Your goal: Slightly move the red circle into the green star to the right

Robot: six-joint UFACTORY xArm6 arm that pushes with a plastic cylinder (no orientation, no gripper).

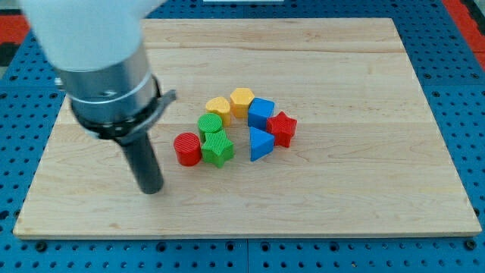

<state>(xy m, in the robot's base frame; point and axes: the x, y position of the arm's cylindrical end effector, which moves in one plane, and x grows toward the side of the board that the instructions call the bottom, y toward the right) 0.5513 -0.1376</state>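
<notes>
The red circle (187, 149) sits on the wooden board, touching the left side of the green star (218, 149). My tip (153, 189) rests on the board to the lower left of the red circle, about a block's width away from it. The rod rises from the tip to the grey and white arm (106, 68) at the view's upper left. A green circle (210, 123) stands just above the green star.
A yellow heart-shaped block (218, 106) and a yellow hexagon (242, 100) lie above the green circle. A blue block (261, 112), a blue triangle (260, 143) and a red star (283, 128) lie to the right of the green star. The board's bottom edge (242, 230) is near.
</notes>
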